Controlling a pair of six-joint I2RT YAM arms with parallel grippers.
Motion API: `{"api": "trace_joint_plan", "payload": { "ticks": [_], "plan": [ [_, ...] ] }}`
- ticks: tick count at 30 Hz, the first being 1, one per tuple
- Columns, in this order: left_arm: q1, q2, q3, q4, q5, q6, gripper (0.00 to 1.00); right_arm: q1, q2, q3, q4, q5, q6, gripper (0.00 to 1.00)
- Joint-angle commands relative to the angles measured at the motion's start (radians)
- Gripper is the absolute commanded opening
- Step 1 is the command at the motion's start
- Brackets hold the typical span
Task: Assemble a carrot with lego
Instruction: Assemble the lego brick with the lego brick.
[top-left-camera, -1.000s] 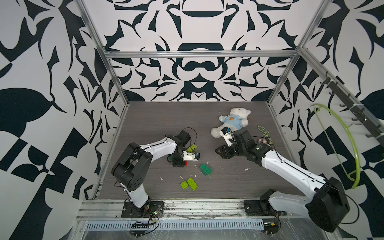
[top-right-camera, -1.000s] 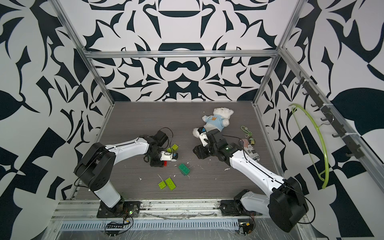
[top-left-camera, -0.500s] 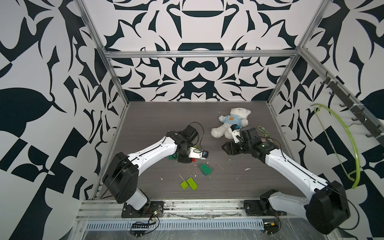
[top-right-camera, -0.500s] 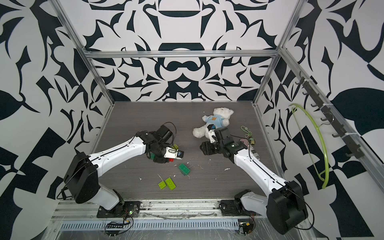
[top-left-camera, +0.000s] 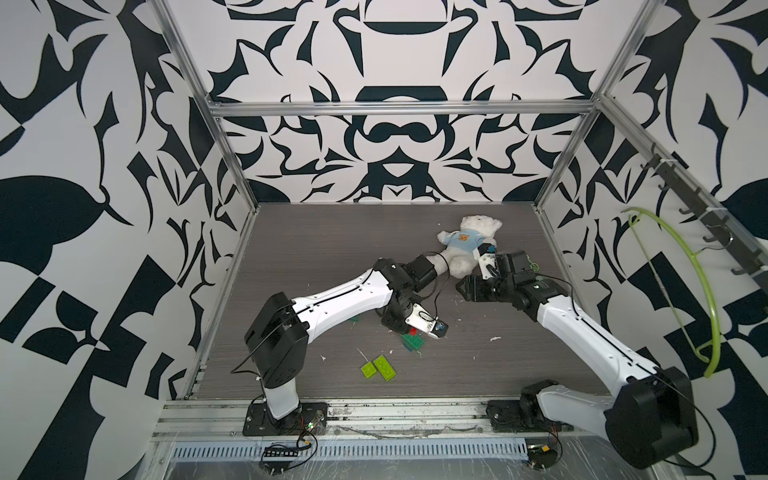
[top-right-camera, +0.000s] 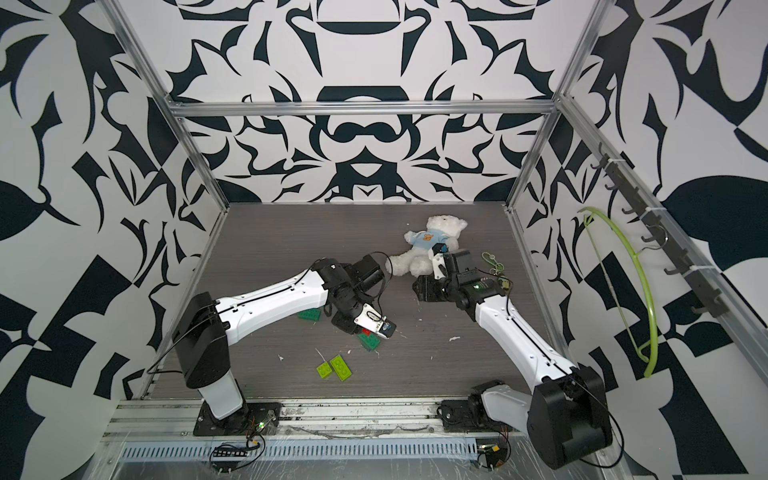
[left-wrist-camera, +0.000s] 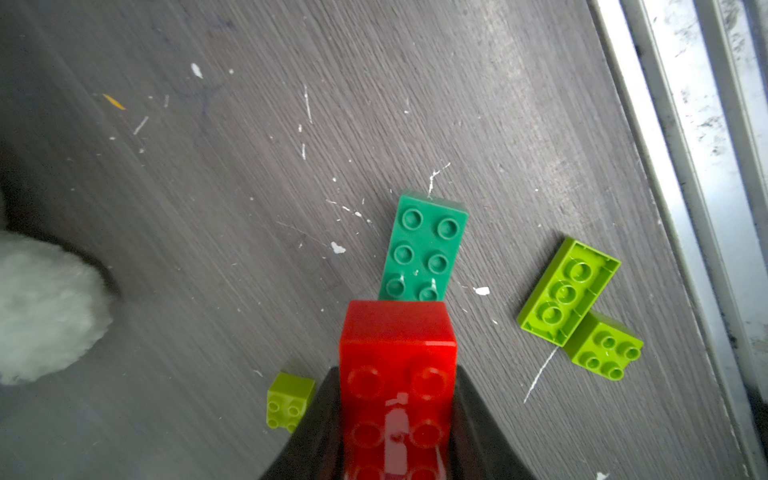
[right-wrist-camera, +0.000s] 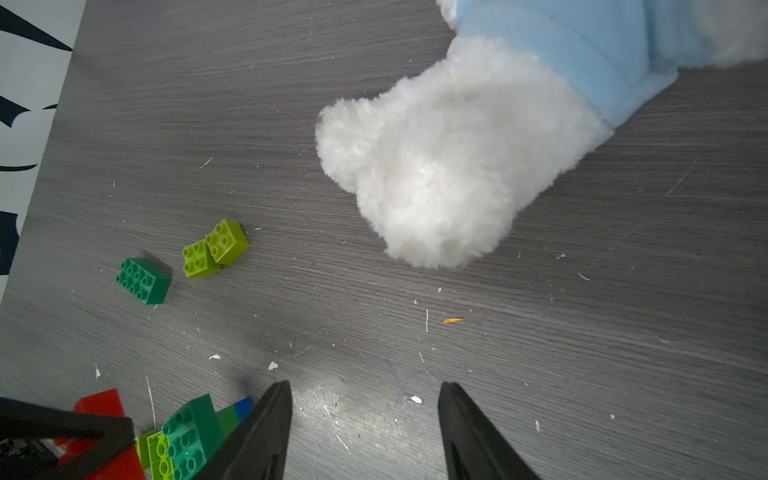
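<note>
Brick (left-wrist-camera: 397, 332), red, glossy, studded oblong, pinched in left end effector (left-wrist-camera: 395, 372).

You have seven bricks you can count for sure: one red oblong studded plastic brick (left-wrist-camera: 397, 353), two dark green oblong studded bricks (left-wrist-camera: 424, 249) and four lime-green studded bricks (left-wrist-camera: 567, 291), one oblong and three square. A blue sliver (right-wrist-camera: 243, 405) may be an eighth. You also have one white plush teddy bear (top-left-camera: 465, 243).

back-left floor (top-left-camera: 316, 249): bare, free pass
centre: left gripper (left-wrist-camera: 395, 386) w/ red brick (left-wrist-camera: 397, 332) at dk green brick (left-wrist-camera: 424, 249), blocked
front: 2 lime bricks (top-left-camera: 384, 368) touching, gaps either side
back-right: teddy (top-left-camera: 465, 245) near right gripper (right-wrist-camera: 365, 388)
</note>
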Motion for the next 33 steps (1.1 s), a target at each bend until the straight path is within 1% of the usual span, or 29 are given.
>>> {"api": "trace_joint_plan", "payload": {
  "ticks": [1, 5, 10, 14, 17, 19, 25, 33],
  "plan": [
    [-0.022, 0.018, 0.018, -0.039, -0.012, 0.061, 0.22, -0.005, -0.015, 0.012, 0.004, 0.003, 0.006, 0.61],
    [-0.041, 0.065, 0.069, -0.061, 0.000, 0.081, 0.22, -0.005, 0.000, 0.007, 0.019, -0.017, 0.012, 0.61],
    [-0.068, 0.088, 0.073, -0.067, 0.024, 0.079, 0.23, -0.005, -0.011, -0.002, 0.017, -0.016, 0.011, 0.61],
    [-0.069, 0.120, 0.084, -0.089, -0.003, 0.073, 0.24, -0.006, -0.008, -0.003, 0.019, -0.022, 0.010, 0.61],
    [-0.070, 0.136, 0.106, -0.104, 0.018, 0.053, 0.24, -0.005, -0.001, -0.003, 0.023, -0.027, 0.011, 0.61],
    [-0.070, 0.140, 0.099, -0.100, 0.033, 0.052, 0.24, -0.005, -0.001, -0.004, 0.024, -0.028, 0.009, 0.61],
    [-0.070, 0.155, 0.089, -0.092, 0.012, 0.065, 0.24, -0.005, 0.007, -0.005, 0.026, -0.042, 0.010, 0.61],
    [-0.069, 0.139, 0.068, -0.073, 0.032, 0.072, 0.24, -0.005, 0.000, -0.011, 0.030, -0.046, 0.010, 0.61]
  ]
}}
